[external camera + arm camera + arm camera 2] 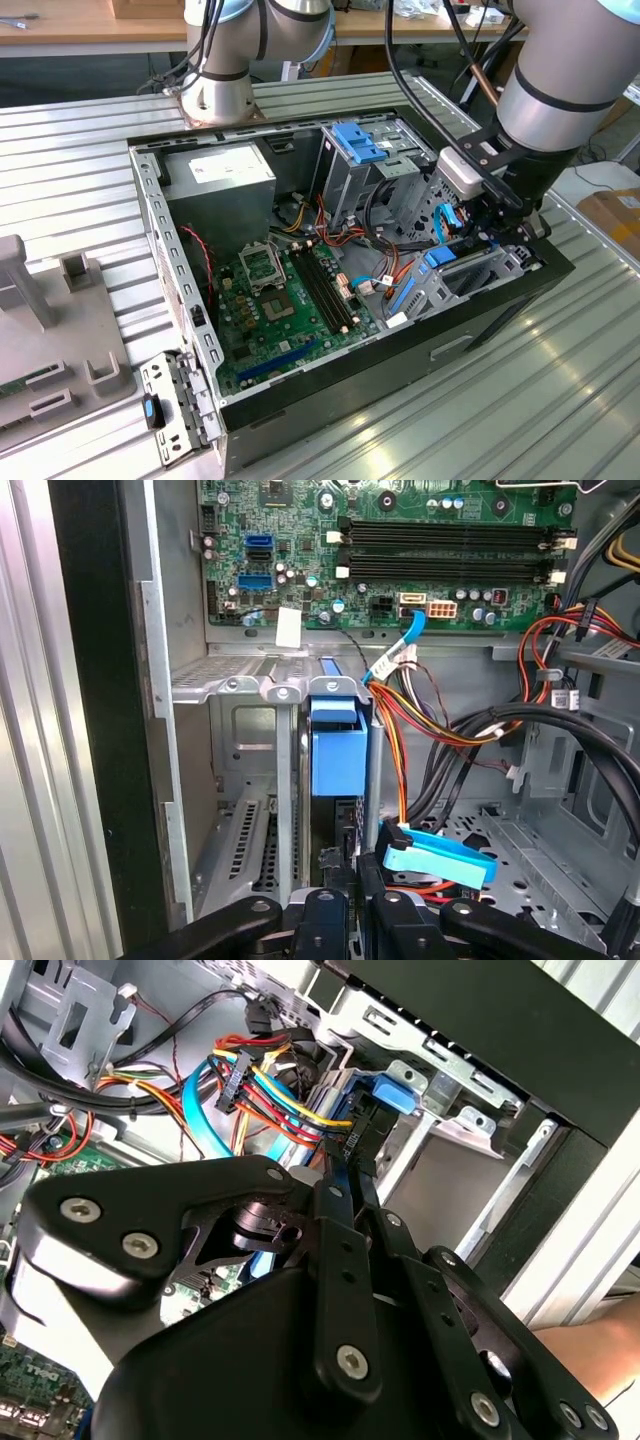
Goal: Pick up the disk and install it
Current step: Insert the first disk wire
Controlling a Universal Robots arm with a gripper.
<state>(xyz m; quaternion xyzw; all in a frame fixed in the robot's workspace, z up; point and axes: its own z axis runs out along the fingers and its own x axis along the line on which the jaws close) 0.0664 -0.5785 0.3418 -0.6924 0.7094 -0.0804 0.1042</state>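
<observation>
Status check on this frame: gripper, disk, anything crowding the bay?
Gripper down inside the case, at the drive bay. Fingers nearly closed. Disk's blue carrier standing in the bay slot. Red-yellow cable bundle and blue data cable crowd alongside.

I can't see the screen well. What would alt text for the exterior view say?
A grey robot arm reaches into an open computer case on a ribbed metal table, its gripper low among coloured cables near the case's edge at the exterior view's right. Inside lie a green motherboard, a grey power-supply box and a drive cage with a blue bracket.
</observation>
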